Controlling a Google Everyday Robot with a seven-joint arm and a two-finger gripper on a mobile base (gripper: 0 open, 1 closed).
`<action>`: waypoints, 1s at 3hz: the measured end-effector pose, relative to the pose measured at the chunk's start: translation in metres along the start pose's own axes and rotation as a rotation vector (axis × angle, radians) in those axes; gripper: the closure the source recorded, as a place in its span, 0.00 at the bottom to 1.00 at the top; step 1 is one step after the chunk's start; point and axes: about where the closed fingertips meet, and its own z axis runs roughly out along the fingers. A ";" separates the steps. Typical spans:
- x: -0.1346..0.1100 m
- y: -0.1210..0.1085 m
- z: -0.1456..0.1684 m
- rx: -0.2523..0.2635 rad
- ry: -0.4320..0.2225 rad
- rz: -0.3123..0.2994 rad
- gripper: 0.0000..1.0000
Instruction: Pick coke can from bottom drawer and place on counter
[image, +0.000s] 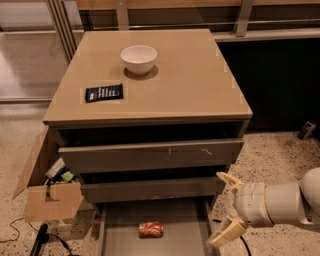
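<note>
Gripper (225, 207) low, just right of bottom drawer (185, 225), fingers spread apart, nothing held. Coke can (151, 229) laid on side on drawer floor. Risks judged: finger snagged on drawer wall; can rolled if nudged; middle drawer (150, 190) struck during lift to counter (190, 85).

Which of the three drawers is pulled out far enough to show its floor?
The bottom drawer: its floor shows, with the coke can lying on it. The two above show only their fronts. The gripper, jaws open, is beside that drawer's right edge.
</note>
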 end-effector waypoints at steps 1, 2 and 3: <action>-0.024 0.012 0.016 -0.045 -0.039 -0.067 0.00; -0.024 0.012 0.016 -0.046 -0.039 -0.068 0.00; -0.023 0.011 0.033 -0.072 -0.054 -0.061 0.00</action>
